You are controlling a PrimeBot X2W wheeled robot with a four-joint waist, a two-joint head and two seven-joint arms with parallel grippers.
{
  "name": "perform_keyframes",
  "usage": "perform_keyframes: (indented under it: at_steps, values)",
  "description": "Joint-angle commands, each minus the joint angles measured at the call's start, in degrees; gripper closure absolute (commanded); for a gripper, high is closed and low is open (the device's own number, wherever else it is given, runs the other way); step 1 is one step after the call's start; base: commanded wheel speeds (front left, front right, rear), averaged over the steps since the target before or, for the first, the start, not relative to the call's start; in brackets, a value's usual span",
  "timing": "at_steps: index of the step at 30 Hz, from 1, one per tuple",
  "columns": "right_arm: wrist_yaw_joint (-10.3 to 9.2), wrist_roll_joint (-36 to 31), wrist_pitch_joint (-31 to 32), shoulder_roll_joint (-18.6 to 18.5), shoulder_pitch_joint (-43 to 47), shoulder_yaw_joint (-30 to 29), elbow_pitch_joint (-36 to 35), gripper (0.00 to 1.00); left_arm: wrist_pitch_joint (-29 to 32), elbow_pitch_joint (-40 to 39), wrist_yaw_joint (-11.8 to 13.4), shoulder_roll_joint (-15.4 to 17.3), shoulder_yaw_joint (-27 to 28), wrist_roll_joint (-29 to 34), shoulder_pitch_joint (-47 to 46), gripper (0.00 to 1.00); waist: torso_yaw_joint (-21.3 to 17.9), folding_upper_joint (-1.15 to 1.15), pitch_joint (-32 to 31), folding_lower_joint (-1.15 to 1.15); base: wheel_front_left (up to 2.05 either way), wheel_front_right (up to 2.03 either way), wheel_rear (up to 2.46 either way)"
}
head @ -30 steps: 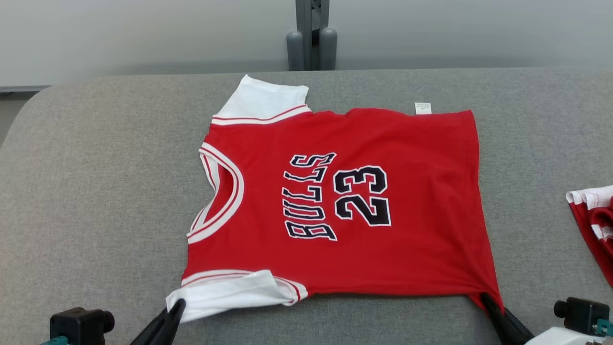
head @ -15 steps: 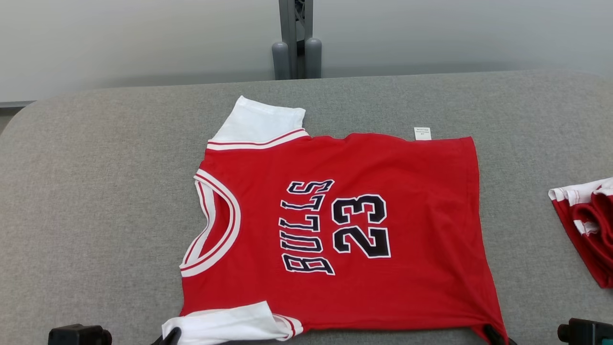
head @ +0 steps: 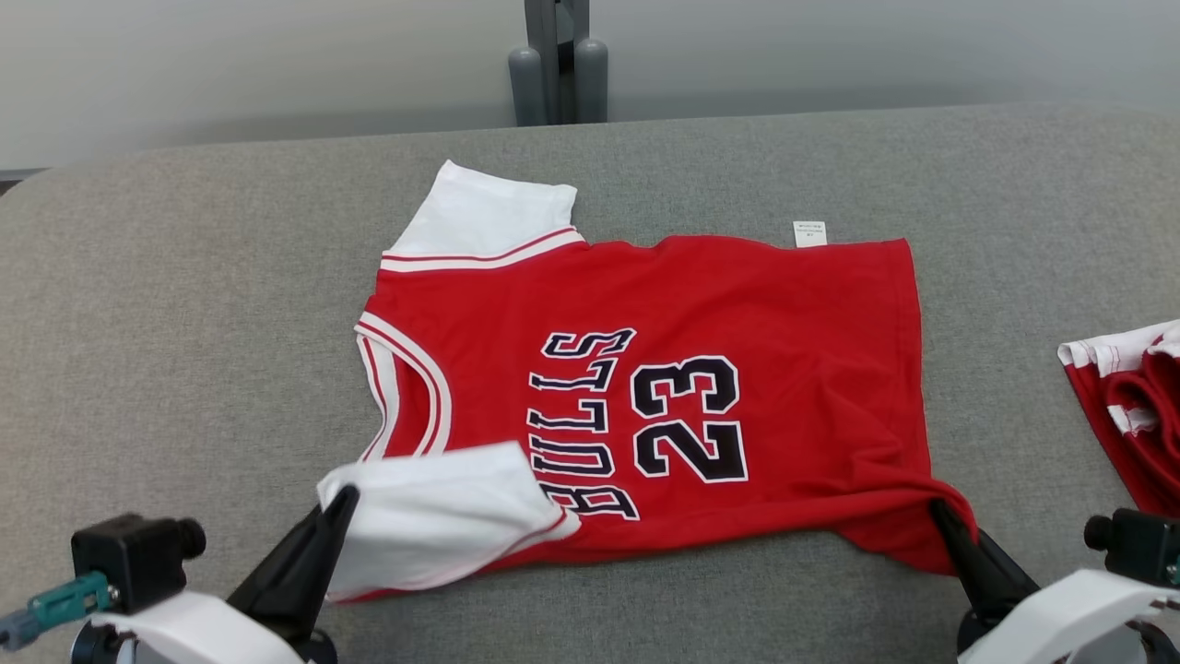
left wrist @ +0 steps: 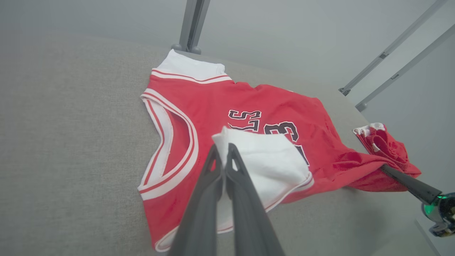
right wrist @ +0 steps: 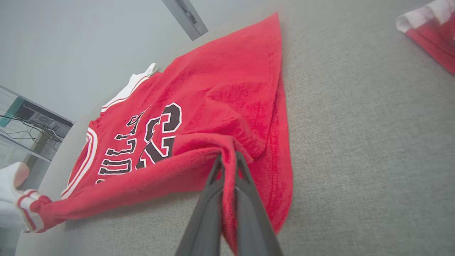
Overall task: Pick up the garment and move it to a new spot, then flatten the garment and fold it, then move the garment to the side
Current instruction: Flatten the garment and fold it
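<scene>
Bare grey table (head: 184, 304) lies wide left of the red jersey (head: 737, 304) and beyond it. On the right, 1 crumpled red-and-white garment (head: 1129, 415) narrows the gap. A grey post (head: 548, 65) stands behind the far edge.

Second red garment (head: 1126, 420) partly beyond right edge; tag (head: 810, 233) print on the jersey (head: 811, 369) illegibly small.

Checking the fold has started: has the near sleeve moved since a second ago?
Yes. The sleeve, pinched by the left gripper, has come over the jersey, now reaching the BULLS lettering.
</scene>
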Motion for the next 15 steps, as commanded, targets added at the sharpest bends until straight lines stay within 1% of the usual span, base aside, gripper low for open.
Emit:
perform_keyframes:
  at_steps: [1,10,11,15]
  values:
    - [-0.02,0.6,-1.2,0.0,-2.1,0.6,0.9,1.00,-1.5,1.7,-1.4,-1.3,0.1,-0.6,-3.3,1.00,-0.2,0.00,0.7,0.00,0.00,0.00,0.00]
    - [-0.02,0.0,-3.9,-0.5,-12.1,3.2,9.4,1.00,-6.2,14.3,-5.2,-5.3,-1.2,1.2,-15.4,1.00,-0.4,0.00,3.7,0.00,0.00,0.00,0.00]
    - [-0.02,0.0,-3.9,-0.5,-12.1,3.2,9.4,1.00,-6.2,14.3,-5.2,-5.3,-1.2,1.2,-15.4,1.00,-0.4,0.00,3.7,0.00,0.00,0.00,0.00]
    - [-0.02,-0.3,-4.0,-1.6,-15.7,4.7,13.9,1.00,-7.7,21.5,-7.6,-6.7,-2.2,1.4,-20.1,1.00,-0.5,0.00,5.0,0.00,0.00,0.00,0.00]
